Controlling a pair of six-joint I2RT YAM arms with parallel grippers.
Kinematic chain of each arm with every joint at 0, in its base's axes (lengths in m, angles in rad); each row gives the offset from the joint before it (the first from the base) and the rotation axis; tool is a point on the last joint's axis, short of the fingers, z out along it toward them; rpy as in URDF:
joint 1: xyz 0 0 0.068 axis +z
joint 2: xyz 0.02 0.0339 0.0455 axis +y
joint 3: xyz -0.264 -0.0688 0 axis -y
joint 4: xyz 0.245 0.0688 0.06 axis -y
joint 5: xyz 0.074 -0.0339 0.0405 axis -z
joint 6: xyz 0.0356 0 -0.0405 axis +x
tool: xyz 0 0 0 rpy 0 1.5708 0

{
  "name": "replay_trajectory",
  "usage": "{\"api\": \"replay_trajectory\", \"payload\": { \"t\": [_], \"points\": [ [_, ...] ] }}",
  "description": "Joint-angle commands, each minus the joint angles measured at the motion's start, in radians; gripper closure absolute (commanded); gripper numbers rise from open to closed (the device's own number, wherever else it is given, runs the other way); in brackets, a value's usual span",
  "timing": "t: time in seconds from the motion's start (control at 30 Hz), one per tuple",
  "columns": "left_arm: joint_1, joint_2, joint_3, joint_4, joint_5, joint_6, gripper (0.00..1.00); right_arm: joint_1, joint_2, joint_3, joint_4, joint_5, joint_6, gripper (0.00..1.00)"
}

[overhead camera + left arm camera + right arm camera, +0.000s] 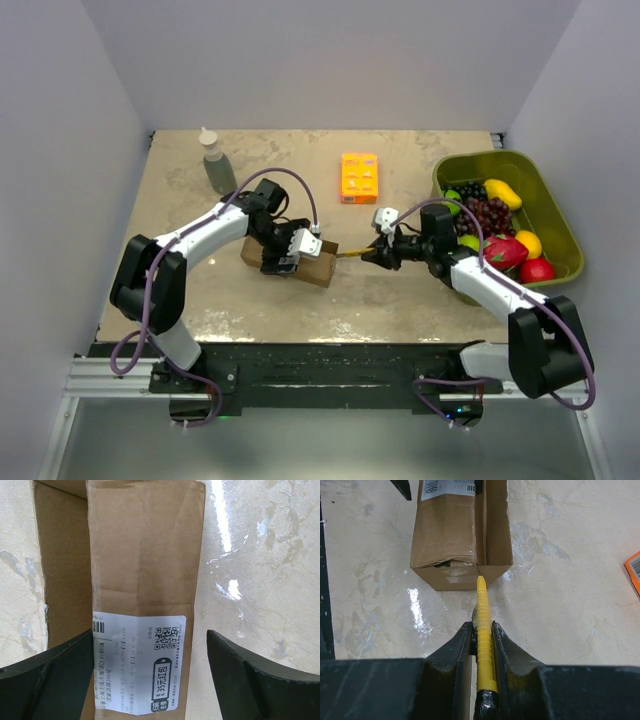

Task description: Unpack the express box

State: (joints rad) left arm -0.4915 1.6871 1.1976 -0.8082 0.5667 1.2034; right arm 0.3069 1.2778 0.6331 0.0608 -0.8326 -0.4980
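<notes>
The express box (323,268), a long brown carton with a white printed label, lies on the table centre-left. My left gripper (289,256) hangs over its middle with one jaw on either side. In the left wrist view the express box (145,555) runs between the wide open left gripper (150,640); the right finger (250,680) stands clear of the cardboard. My right gripper (380,252) is shut on a yellow cutter (350,254). The right wrist view shows the cutter (482,605) clamped in the right gripper (481,629), its tip at the seam on the end face of the express box (452,535).
A bright orange flat box (359,177) lies behind the carton, its corner visible in the right wrist view (634,572). A grey squeeze bottle (215,162) stands at the back left. A green basin (495,160) full of fruit sits at the right. White walls enclose the table.
</notes>
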Motion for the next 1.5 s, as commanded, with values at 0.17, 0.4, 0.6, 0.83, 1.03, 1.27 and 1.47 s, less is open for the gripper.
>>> {"api": "replay_trajectory", "payload": {
  "t": [0.17, 0.4, 0.6, 0.83, 1.03, 1.27, 1.47],
  "points": [
    [-0.001, 0.005, -0.021, -0.019, 0.036, -0.031, 0.09, 0.031, 0.063, 0.099, -0.044, -0.022, -0.042, 1.0],
    [-0.001, 0.006, -0.02, -0.016, 0.033, -0.033, 0.1, 0.069, 0.091, 0.14, -0.14, 0.015, -0.097, 1.0],
    [0.004, 0.017, -0.017, 0.001, 0.021, -0.07, 0.12, 0.074, 0.107, 0.16, -0.246, 0.029, -0.186, 1.0],
    [0.01, 0.023, -0.02, 0.027, 0.044, -0.122, 0.13, 0.077, 0.129, 0.148, -0.257, 0.052, -0.199, 1.0],
    [0.011, 0.02, -0.027, 0.021, 0.051, -0.125, 0.13, 0.077, 0.117, 0.148, -0.159, 0.118, -0.093, 1.0],
    [0.011, 0.049, 0.042, -0.015, 0.111, -0.157, 0.3, 0.063, 0.062, 0.22, -0.19, 0.217, 0.013, 1.0],
    [0.007, 0.042, 0.048, 0.052, 0.124, -0.261, 0.31, 0.061, 0.031, 0.292, -0.259, 0.324, 0.058, 1.0]
  ]
}}
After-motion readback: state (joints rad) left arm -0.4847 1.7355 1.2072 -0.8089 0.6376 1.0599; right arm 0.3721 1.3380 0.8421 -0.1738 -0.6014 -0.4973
